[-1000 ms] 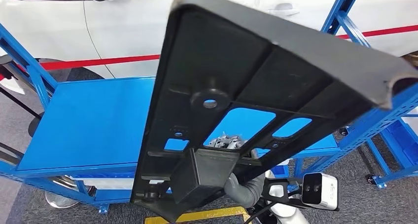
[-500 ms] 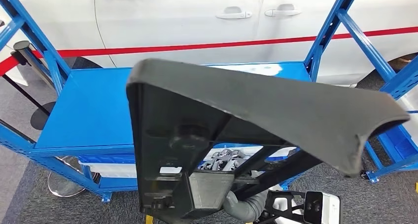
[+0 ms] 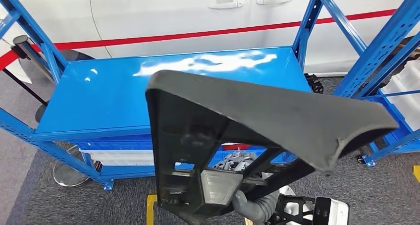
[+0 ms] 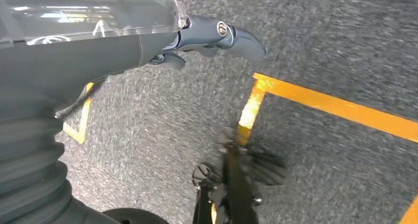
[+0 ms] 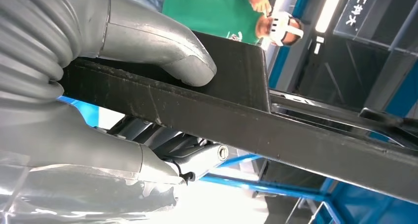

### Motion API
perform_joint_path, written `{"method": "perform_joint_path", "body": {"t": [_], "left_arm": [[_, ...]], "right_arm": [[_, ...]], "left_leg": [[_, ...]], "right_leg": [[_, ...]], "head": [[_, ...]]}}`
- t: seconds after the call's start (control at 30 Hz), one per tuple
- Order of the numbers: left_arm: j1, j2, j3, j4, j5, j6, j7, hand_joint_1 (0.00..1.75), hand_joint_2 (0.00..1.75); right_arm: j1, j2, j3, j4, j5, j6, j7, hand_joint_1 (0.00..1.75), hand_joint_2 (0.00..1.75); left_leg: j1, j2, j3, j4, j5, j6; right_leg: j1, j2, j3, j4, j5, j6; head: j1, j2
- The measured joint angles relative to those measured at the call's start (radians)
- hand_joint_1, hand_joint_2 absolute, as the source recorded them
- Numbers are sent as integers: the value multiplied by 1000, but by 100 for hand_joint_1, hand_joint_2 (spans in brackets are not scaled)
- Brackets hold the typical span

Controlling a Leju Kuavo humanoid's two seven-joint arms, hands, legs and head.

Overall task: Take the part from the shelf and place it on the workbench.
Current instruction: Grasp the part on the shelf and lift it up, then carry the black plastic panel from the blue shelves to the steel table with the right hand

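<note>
Part [image 3: 257, 111], a large black moulded panel, hung in the air in front of the robot, above the carpet and short of the blue surface [image 3: 99, 101], held at its lower end by the right hand [image 3: 247, 197]. In the right wrist view the thumb [image 5: 162, 46] pressed one face of a dark rail and the fingers [image 5: 197, 157] curled under the other, so that hand was clamped on the part. The left hand [image 4: 217, 36] hung over the floor with nothing in it, fingers loosely apart. The grip sat near one end, so most of the panel reached out past the hand; I judged it could twist or slip in the fingers, or its far edge could strike the blue uprights [image 3: 309, 17] or the surface's front edge on the way out. The part had a smooth curved outer skin rolled over at the top, and a ribbed underside with cut-out windows, a round boss and a pale square block [image 3: 215, 185].
</note>
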Motion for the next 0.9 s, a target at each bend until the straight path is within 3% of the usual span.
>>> {"method": "perform_joint_path", "body": {"t": [0.03,0.07,0.1,0.17,0.23,0.3,0.37,0.4,0.43,0.5,0.53,0.57,0.6,0.67,0.73,0.77,0.83,0.9], "left_arm": [[-1,0,3,-1,5,-1,-11,0,175],[-3,-1,6,-3,12,-2,-22,0,175],[-4,-1,10,-4,17,-2,-33,0,175],[-6,-1,16,-6,24,-3,-45,0,175],[-10,-1,18,-10,27,-3,-52,0,175],[-13,-3,21,-13,29,-3,-58,0,175],[-11,-9,23,-14,29,-4,-62,0,175],[-10,-11,24,-14,29,-5,-64,0,175],[-9,-14,24,-14,29,-7,-65,0,175],[-9,-16,24,-14,29,-10,-65,0,175],[-9,-16,24,-14,29,-12,-66,0,175],[-9,-17,24,-14,29,-13,-66,0,175],[-9,-18,24,-14,28,-15,-66,0,175],[-9,-20,24,-14,25,-20,-67,0,175],[-8,-21,24,-15,18,-29,-70,0,175],[-8,-21,24,-15,14,-33,-71,0,175],[-7,-21,24,-15,8,-41,-73,0,175],[-6,-20,24,-16,4,-48,-73,0,175]], "right_arm": [[0,-4,-3,0,-2,1,0,168,175],[0,-7,-5,0,-4,2,1,168,175],[0,-11,-8,1,-5,3,2,168,175],[-1,-16,-11,1,-6,4,3,168,175],[-3,-18,-13,1,-7,5,3,168,175],[-6,-19,-14,1,-8,7,3,168,175],[-6,-20,-13,2,-8,7,3,168,175],[-6,-21,-12,2,-7,8,4,168,175],[-5,-21,-12,2,-6,8,4,168,175],[-4,-21,-10,3,-4,9,4,168,175],[-4,-21,-10,3,-4,9,4,168,175],[-4,-21,-10,4,-4,9,4,168,175],[-4,-21,-10,5,-4,9,4,168,175],[-4,-21,-10,5,-2,10,4,168,175],[-3,-21,-10,4,2,11,4,168,175],[-2,-21,-10,3,6,9,4,168,175],[4,-21,-10,1,17,3,3,168,175],[9,-20,-11,0,29,-1,2,168,175]], "left_leg": [[0,0,-5,55,-25,1],[-1,0,1,87,-23,3],[-2,0,23,90,-2,5],[-6,0,113,5,46,15],[-13,0,217,-136,36,26],[-19,-2,257,-208,16,34],[-16,1,245,-215,34,45],[-14,3,234,-217,47,51],[-12,5,221,-219,61,56],[-13,8,191,-216,85,61],[-13,8,175,-213,96,61],[-13,8,158,-209,107,60],[-13,8,139,-203,116,58],[-13,7,106,-188,131,52],[-15,6,85,-175,142,43],[-15,5,80,-172,149,38],[-14,5,74,-173,164,25],[-10,3,61,-159,147,13]], "right_leg": [[3,-1,-14,1,11,-1],[6,-1,-29,2,22,-2],[9,-2,-45,4,33,-1],[12,-2,-72,10,53,1],[14,-3,-87,18,69,9],[14,-6,-92,17,88,19],[13,-6,-97,19,91,31],[11,-4,-106,38,64,36],[9,-1,-118,74,20,41],[4,1,-147,196,-84,51],[2,1,-156,257,-108,54],[0,1,-155,298,-108,57],[-2,1,-137,306,-85,59],[-6,2,-51,221,-37,57],[-2,3,51,79,-52,49],[1,3,79,31,-67,43],[5,4,85,4,-71,29],[4,1,68,0,-51,11]], "head": [[0,0],[0,0],[0,0],[0,0],[0,0],[1,0],[1,0],[2,0],[2,0],[3,0],[3,0],[3,0],[3,0],[3,0],[3,0],[3,0],[3,0],[3,0]]}}
